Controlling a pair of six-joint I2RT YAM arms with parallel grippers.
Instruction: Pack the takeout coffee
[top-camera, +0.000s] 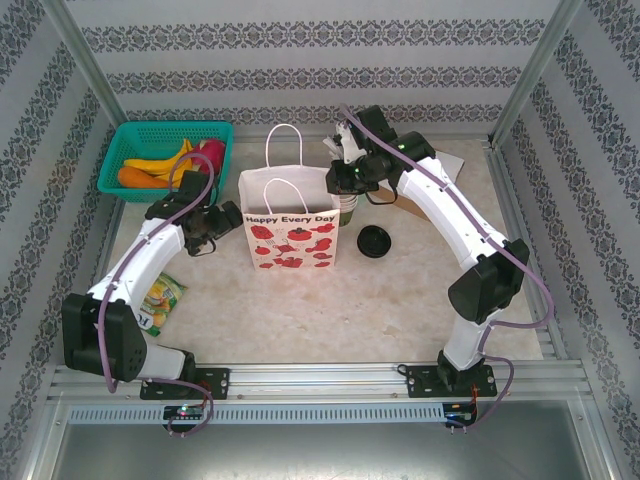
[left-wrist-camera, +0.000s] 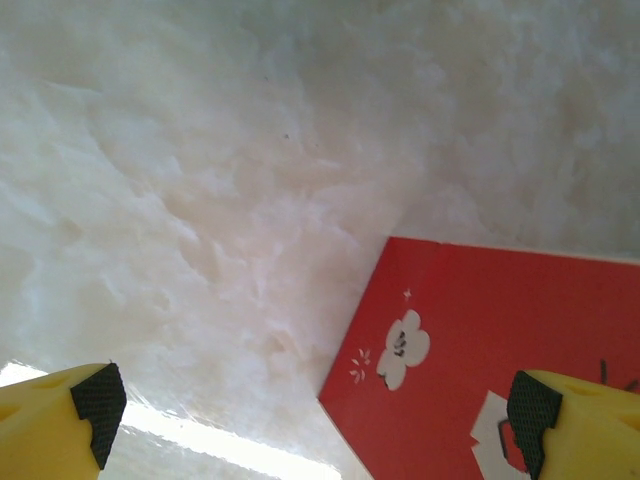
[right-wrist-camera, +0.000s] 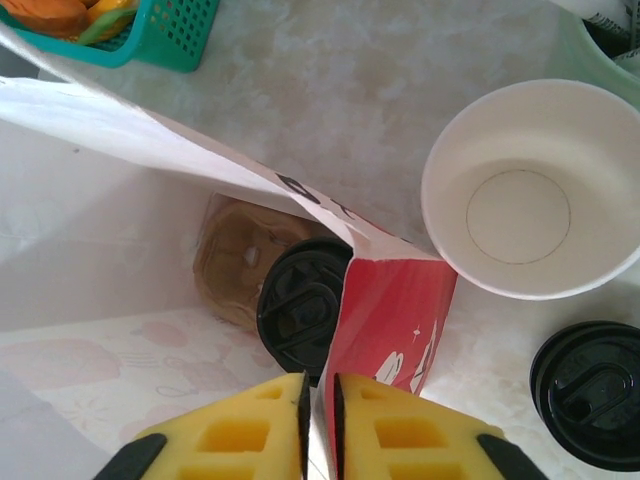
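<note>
Cup (right-wrist-camera: 535, 190) is upright and open on the surface (right-wrist-camera: 330, 90) just outside the bag (right-wrist-camera: 390, 310), right of the right jaws, lid (right-wrist-camera: 590, 390) loose beside it, so the right arm (top-camera: 440, 210) is way nearer. Those jaws sit almost together astride the bag's wall, can't tell if they're pinching it; left jaws are spread wide and empty by the bag's far side. Tray (right-wrist-camera: 225, 255) is down inside the bag.

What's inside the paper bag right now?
Brown pulp tray with a black lid on it. The paper bag covers the lid's right edge; any cup beneath is hidden.
</note>
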